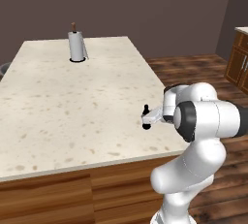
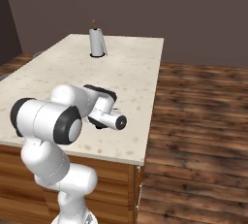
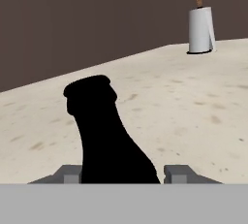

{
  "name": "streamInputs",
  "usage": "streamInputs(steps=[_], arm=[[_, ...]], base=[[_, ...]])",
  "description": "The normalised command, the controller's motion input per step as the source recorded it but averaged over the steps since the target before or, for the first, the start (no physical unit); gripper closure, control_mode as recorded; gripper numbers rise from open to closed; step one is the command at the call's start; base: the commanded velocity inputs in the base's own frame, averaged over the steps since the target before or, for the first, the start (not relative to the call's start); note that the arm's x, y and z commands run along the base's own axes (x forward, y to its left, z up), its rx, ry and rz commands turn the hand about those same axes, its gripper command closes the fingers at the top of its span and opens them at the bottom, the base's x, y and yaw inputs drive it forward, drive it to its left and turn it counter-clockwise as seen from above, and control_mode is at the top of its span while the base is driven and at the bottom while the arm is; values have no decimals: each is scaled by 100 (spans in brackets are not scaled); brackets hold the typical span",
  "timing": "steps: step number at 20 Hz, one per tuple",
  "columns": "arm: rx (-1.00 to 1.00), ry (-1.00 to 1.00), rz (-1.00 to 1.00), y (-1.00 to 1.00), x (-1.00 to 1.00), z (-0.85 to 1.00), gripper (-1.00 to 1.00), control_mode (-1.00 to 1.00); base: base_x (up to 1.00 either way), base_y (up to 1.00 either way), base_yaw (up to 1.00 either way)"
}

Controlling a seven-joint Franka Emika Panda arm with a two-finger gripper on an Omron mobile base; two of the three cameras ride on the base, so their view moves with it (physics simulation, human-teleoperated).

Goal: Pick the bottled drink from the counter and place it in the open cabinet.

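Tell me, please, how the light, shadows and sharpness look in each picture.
Left base view: soft even light, no glare on the counter; the paper towel roll has a small black base at its foot. Right base view: equally flat, slightly soft render. Hand view: the bottled drink between the end effector fingers is a pure black silhouette without surface detail.

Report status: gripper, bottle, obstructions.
Gripper straddling small black contoured bottle, fingers either side, closure unclear. Bottle upright on beige speckled counter. White paper towel roll far off.
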Motion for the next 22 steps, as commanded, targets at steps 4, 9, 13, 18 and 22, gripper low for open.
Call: streamInputs(steps=[4,9,13,18,22], arm=[[0,0,0,-3,0,5,100,-100],[1,0,0,-31,-7,59,100,-100],[0,0,-1,-45,-46,95,100,-100],[0,3,-8,-28,-41,100,100,-100],[0,2,-13,-18,-55,100,100,-100]], base=[[0,0,0],[0,0,0],[0,0,0],[0,0,0],[0,0,0]])
